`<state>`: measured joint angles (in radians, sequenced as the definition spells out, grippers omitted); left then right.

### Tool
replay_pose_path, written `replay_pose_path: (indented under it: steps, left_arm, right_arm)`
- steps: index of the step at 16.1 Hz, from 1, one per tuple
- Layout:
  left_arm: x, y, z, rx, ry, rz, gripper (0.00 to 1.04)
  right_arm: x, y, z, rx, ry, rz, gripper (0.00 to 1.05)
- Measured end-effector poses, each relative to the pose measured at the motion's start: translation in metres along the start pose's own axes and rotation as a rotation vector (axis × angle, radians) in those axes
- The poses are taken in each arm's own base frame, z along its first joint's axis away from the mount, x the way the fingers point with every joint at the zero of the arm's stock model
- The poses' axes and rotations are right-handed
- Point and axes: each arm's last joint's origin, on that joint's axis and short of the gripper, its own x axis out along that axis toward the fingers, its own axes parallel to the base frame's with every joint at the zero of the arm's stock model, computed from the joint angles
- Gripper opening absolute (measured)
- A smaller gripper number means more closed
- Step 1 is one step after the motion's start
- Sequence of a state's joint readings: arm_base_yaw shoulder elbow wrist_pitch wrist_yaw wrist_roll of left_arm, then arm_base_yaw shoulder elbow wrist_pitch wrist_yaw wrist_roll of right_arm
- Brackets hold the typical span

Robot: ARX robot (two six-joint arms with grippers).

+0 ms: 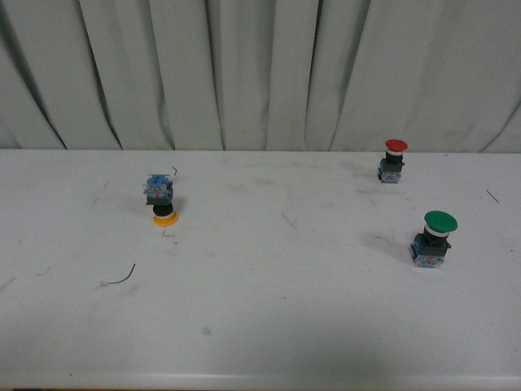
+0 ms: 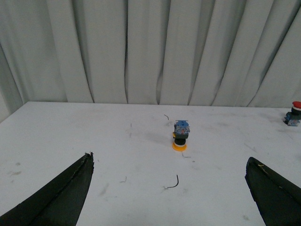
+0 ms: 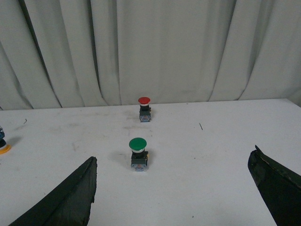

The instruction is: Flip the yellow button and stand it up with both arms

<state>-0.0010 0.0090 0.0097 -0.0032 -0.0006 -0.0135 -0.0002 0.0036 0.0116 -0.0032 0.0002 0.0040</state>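
Observation:
The yellow button (image 1: pixel 162 201) rests upside down on the white table, left of centre, with its yellow cap on the surface and its blue-grey base on top. The left wrist view shows the yellow button (image 2: pixel 180 136) some way ahead of my left gripper (image 2: pixel 169 188), which is open and holds nothing. My right gripper (image 3: pixel 171 188) is also open and empty; only part of the yellow button (image 3: pixel 3 147) shows at that picture's border. Neither arm appears in the front view.
A red-capped button (image 1: pixel 393 160) stands upright at the back right, and a larger green-capped button (image 1: pixel 434 238) stands upright nearer on the right. A thin curved wire scrap (image 1: pixel 120 278) lies on the white table (image 1: pixel 269 326) front left. Grey curtain (image 1: pixel 260 73) hangs behind.

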Motion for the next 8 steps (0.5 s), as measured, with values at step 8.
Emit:
replay_pose_path:
  steps: [8]
  left_arm:
    - [0.0000, 0.0000, 0.0000, 0.000, 0.000, 0.000, 0.98]
  right_arm:
    - [0.0000, 0.0000, 0.0000, 0.000, 0.000, 0.000, 0.98]
